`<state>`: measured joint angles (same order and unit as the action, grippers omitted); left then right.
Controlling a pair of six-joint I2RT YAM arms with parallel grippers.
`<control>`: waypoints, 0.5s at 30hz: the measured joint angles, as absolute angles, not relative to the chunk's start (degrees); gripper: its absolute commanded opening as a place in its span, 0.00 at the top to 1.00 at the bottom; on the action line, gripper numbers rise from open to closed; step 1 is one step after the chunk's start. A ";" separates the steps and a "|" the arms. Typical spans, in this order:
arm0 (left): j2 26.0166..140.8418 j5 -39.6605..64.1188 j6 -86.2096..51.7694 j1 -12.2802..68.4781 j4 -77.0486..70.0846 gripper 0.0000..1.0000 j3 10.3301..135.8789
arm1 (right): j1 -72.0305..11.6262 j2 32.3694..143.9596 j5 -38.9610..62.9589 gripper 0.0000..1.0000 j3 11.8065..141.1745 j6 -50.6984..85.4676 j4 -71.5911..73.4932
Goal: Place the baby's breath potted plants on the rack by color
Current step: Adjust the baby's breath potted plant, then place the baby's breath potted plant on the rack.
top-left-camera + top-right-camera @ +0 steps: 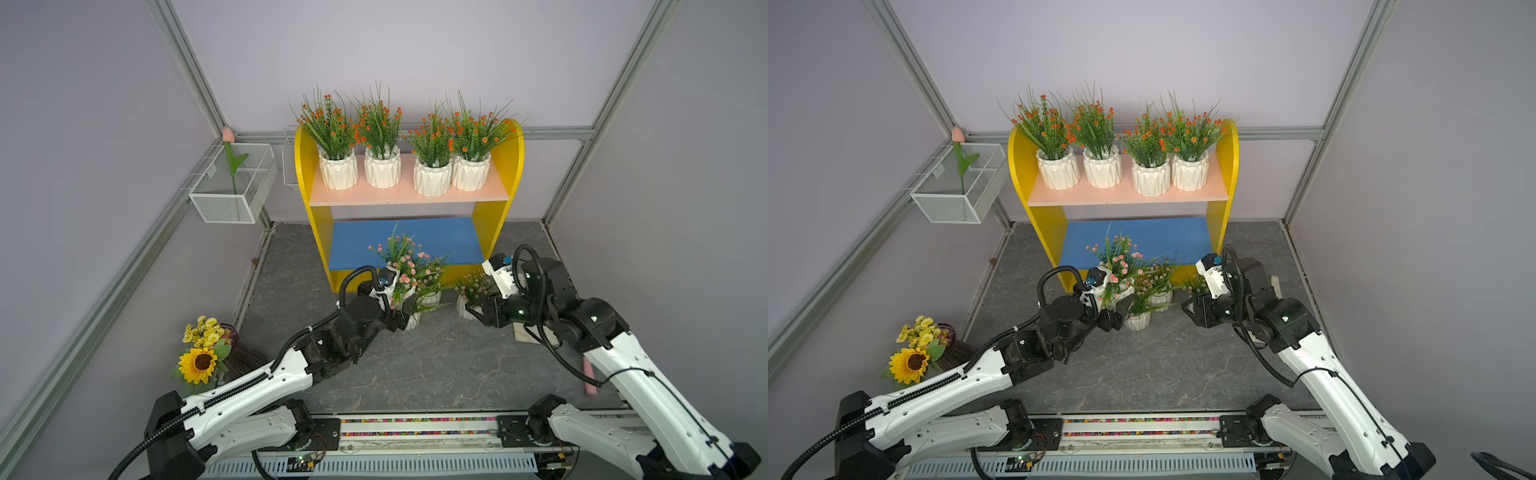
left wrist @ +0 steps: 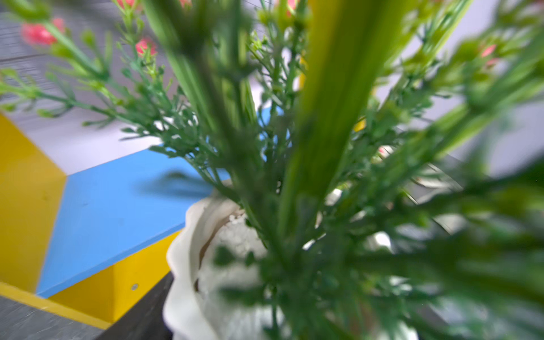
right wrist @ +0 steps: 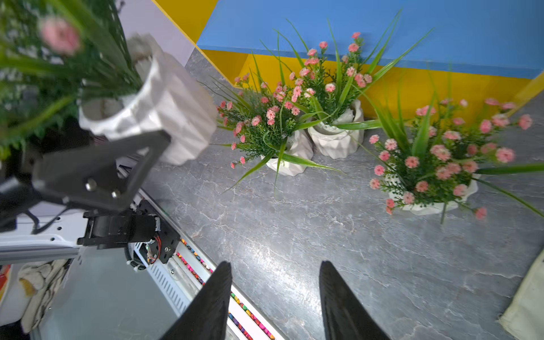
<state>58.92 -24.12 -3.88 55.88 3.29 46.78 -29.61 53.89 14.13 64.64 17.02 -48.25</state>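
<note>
The yellow rack [image 1: 500,166] stands at the back; several orange-flowered baby's breath potted plants [image 1: 382,166] line its salmon upper board, and its blue lower board [image 1: 440,239] is bare. My left gripper [image 1: 403,309] is shut on a pink-flowered plant's white pot [image 3: 164,100], tilted and held off the floor before the rack; one of its fingers [image 3: 141,153] presses the pot's side. Three more pink-flowered plants [image 3: 290,159] [image 3: 335,141] [image 3: 435,203] stand on the floor. My right gripper [image 3: 275,265] is open and empty beside the rightmost one [image 1: 467,309].
A white wire basket [image 1: 232,183] with a pink tulip hangs on the left wall. A sunflower bouquet [image 1: 201,357] lies at the front left. A beige cloth [image 1: 528,332] lies under the right arm. The arms' base rail [image 1: 415,428] runs along the front edge.
</note>
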 measured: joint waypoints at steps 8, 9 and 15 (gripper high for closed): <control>66.08 -23.99 -4.51 45.78 -0.19 1.00 49.65 | -29.61 46.15 12.40 0.47 56.38 19.62 -46.61; 67.48 -23.94 -4.54 44.86 -0.78 1.00 49.76 | -29.61 45.50 12.21 0.47 55.68 19.90 -46.52; 74.54 -23.49 -5.13 40.10 -4.43 1.00 50.81 | -29.61 42.46 11.75 0.47 53.34 21.06 -46.09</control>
